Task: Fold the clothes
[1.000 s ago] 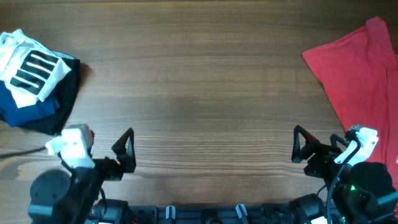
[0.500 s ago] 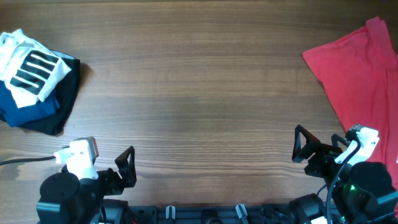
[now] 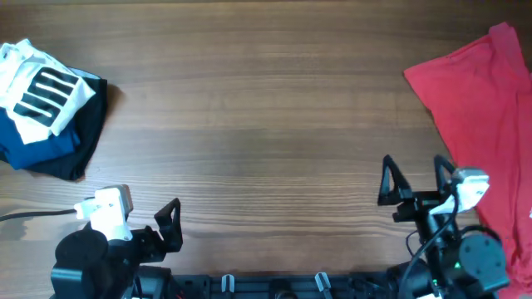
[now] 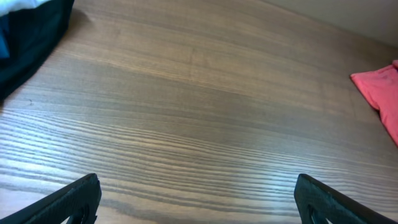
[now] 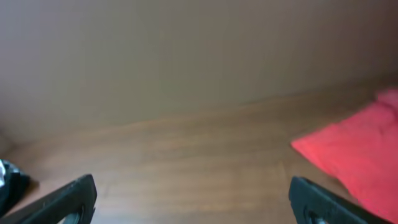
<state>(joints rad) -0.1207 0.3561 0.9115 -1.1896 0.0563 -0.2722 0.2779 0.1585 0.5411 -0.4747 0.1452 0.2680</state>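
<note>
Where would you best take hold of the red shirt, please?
I would grip the red shirt at its pointed corner facing the middle of the table, coming from the bare wood on its left with the open right tool: that corner lies flat and free on that arm's side.

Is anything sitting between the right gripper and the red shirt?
Nothing visible. Only bare wooden table lies between the open right gripper and the red shirt, whose near edge is just to its right.
</note>
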